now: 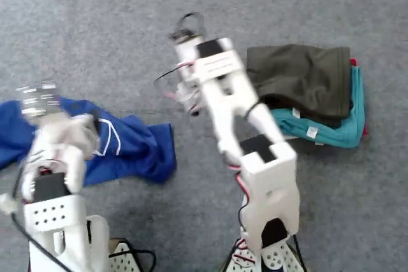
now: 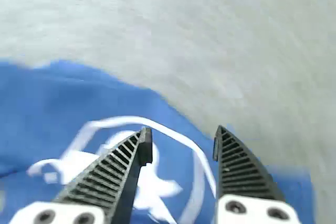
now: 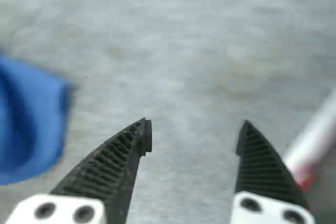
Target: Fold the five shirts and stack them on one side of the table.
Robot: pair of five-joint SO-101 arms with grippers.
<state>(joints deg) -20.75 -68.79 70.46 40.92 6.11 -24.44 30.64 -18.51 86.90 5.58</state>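
A: Left gripper?
B: Left gripper (image 2: 182,129) has its jaws apart and hangs over the blue shirt (image 1: 127,144). The shirt lies rumpled and unfolded on the left part of the grey counter (image 1: 95,36).
A: Right one?
B: Right gripper (image 3: 195,123) is likewise spread, over bare counter, with the blue shirt off to one side.
A: The pile?
B: Right side of the counter. Olive shirt (image 1: 306,74) on top, teal shirt (image 1: 338,128) under it, a red edge (image 1: 352,63) peeking out behind.
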